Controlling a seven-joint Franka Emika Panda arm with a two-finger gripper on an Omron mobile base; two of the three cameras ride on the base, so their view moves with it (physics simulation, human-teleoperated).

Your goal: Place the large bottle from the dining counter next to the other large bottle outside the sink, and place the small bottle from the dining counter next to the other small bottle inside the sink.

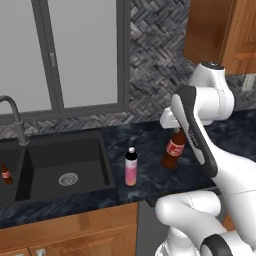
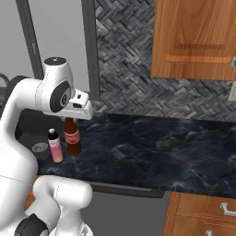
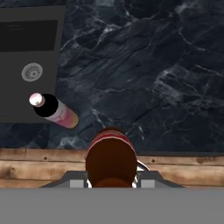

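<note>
Gripper point(image 1: 176, 128) jaws are closed on the neck of the large bottle point(image 1: 173, 152), which we carry well above the tabletop point(image 1: 150, 175), still a gap to the right of the pink bottle point(image 1: 131, 167) (its intended neighbour), outside the sink point(image 1: 60, 170).

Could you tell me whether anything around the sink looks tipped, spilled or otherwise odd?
Nothing spilled or broken. The tall brown bottle leans slightly in the gripper, right of the upright pink bottle. A small brown bottle stands inside the sink.
</note>
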